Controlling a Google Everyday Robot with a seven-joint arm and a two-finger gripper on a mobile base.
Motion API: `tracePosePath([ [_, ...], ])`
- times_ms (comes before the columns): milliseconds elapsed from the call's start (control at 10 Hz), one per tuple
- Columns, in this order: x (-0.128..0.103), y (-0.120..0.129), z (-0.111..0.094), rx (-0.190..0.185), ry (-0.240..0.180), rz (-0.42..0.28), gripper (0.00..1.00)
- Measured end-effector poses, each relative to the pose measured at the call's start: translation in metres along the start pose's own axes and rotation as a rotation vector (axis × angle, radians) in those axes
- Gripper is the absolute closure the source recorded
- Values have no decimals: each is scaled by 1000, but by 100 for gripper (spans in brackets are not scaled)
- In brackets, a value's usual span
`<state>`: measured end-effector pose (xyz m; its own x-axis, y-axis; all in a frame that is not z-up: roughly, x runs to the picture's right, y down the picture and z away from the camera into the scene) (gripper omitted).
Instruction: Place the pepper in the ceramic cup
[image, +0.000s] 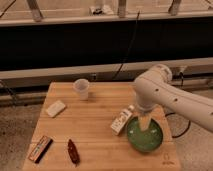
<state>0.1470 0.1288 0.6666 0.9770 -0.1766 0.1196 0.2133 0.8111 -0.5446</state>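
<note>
Gripper (145, 123): over the green bowl (150, 144), a pale blur hiding part of the bowl's inside.
Arm (175, 97): cut off at right edge.
Bottle (121, 121): label unreadable.
Surface (100, 125): near edge cut off below.

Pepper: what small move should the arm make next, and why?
Probably swing the gripper across toward the pepper. It hangs over the bowl on the right, holding nothing; the pepper lies untouched near the table's front-left edge.
</note>
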Motion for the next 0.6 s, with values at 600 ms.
tracePosePath([
  [600, -51, 2, 5, -4, -6, -146, 20],
])
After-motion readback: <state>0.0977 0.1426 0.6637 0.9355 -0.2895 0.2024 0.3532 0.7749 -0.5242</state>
